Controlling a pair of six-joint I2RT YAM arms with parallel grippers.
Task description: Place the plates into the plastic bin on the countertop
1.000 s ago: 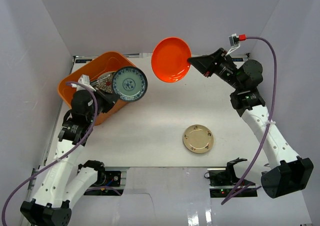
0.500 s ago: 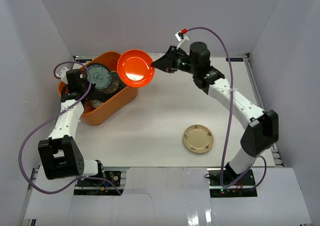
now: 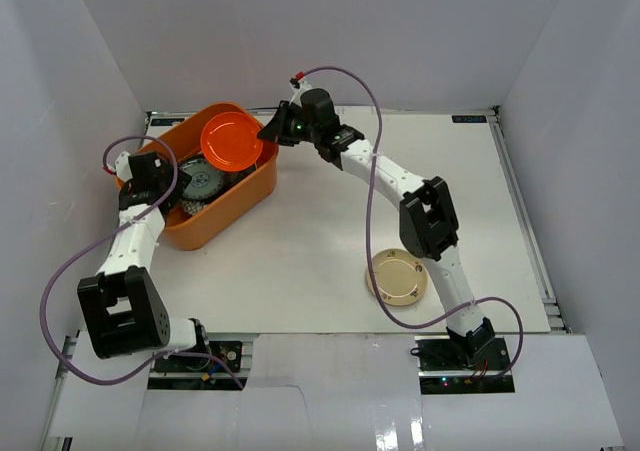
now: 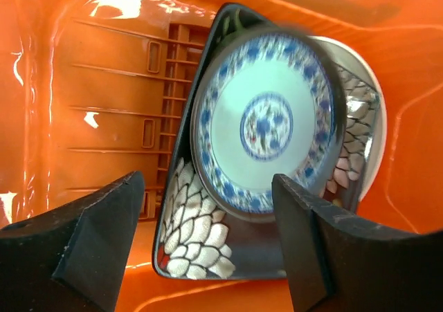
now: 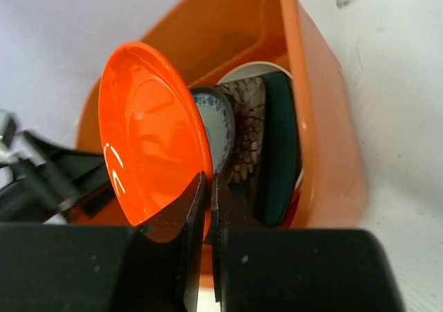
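Note:
The orange plastic bin (image 3: 240, 196) stands at the countertop's (image 3: 320, 231) far left. My right gripper (image 3: 268, 134) is shut on the rim of the red plate (image 3: 232, 139), holding it face up above the bin's far end. In the right wrist view the red plate (image 5: 149, 132) hangs over the plates in the bin (image 5: 325, 118). My left gripper (image 4: 206, 187) is open inside the bin, clear of the green-blue patterned plate (image 4: 266, 125). That plate leans on the black floral square plate (image 4: 201, 236), with a white plate (image 4: 370, 153) behind. A beige-gold plate (image 3: 397, 276) lies on the countertop near the front.
A teal square plate (image 5: 280, 146) stands against the bin's right wall. White walls enclose the countertop on three sides. My right arm (image 3: 400, 186) stretches across the middle toward the bin, and the left arm (image 3: 135, 236) runs along the left edge.
My left gripper has opened and let go of the green-blue patterned plate inside the bin. The right arm has swung left, carrying the red plate over the bin.

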